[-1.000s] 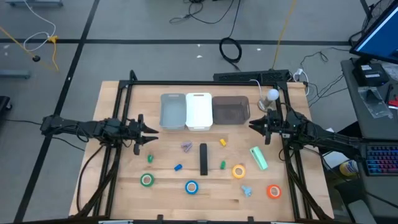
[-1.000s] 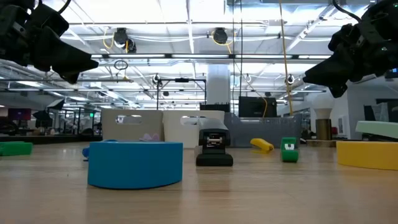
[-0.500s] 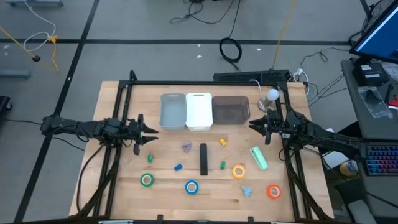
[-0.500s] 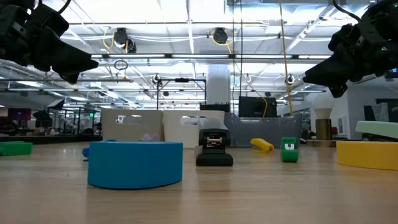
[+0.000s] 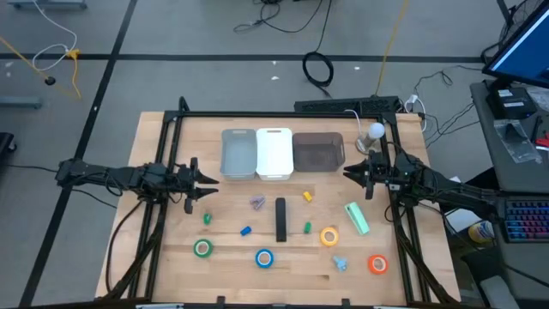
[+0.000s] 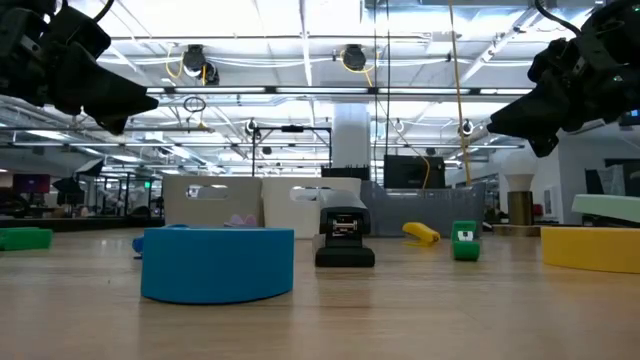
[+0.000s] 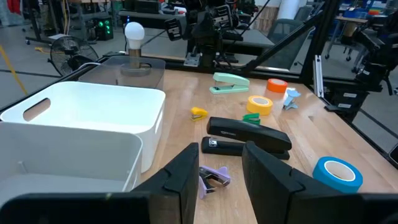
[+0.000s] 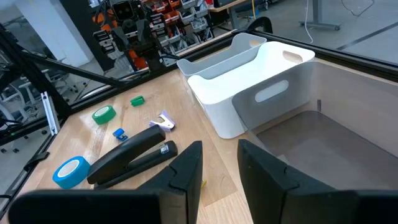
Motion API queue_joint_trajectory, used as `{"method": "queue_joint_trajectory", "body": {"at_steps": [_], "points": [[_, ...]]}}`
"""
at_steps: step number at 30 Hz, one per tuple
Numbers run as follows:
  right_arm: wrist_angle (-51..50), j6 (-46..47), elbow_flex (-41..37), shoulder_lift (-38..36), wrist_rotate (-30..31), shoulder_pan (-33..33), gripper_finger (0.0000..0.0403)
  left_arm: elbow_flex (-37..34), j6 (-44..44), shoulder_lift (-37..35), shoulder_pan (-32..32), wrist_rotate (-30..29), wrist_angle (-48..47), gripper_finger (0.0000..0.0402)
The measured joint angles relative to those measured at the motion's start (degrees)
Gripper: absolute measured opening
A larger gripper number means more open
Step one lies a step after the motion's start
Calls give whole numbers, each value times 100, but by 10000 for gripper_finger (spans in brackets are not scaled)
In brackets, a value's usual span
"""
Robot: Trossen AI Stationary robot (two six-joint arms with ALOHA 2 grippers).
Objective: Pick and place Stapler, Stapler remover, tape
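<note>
Table [image 5: 171, 257]: light wood grain, black frame. Bins in row: grey-blue bin [image 5: 238, 154], white bin [image 5: 274, 153], smoky dark translucent bin [image 5: 318, 152]. Black stapler [image 5: 280, 219], mint-green stapler [image 5: 357, 218]. Tape rolls: green tape [image 5: 202, 249], blue tape [image 5: 264, 257], yellow tape [image 5: 329, 236], orange tape [image 5: 377, 264], all with pale centres. Lilac staple remover [image 5: 257, 203], light-blue staple remover [image 5: 340, 263]. Small bits: yellow [image 5: 307, 196], green [image 5: 308, 227], green [image 5: 207, 220], blue [image 5: 245, 231]. Both arms dark, fingers black.

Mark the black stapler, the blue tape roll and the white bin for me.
black stapler [image 5: 280, 219], high view, middle of its long body.
blue tape roll [image 5: 264, 257], high view, on the blue ring beside the pale hole.
white bin [image 5: 274, 135], high view, far rim.
</note>
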Motion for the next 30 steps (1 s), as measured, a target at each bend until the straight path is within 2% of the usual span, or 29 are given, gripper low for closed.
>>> {"method": "queue_joint_trajectory", "body": {"at_steps": [11, 19, 25, 30], "points": [[286, 25, 2, 0, -2, 0, 93, -1, 2, 0, -1, -1, -1, 122], [582, 1310, 2, 0, -2, 0, 93, -1, 2, 0, -1, -138, 16, 122], [699, 1720, 2, 2, -6, 0, 93, 0, -109, 2, 0, -150, 517, 122], [1281, 1728, 4, 2, -583, 9, 93, 1, -119, 2, 1, -225, 840, 122]]}}
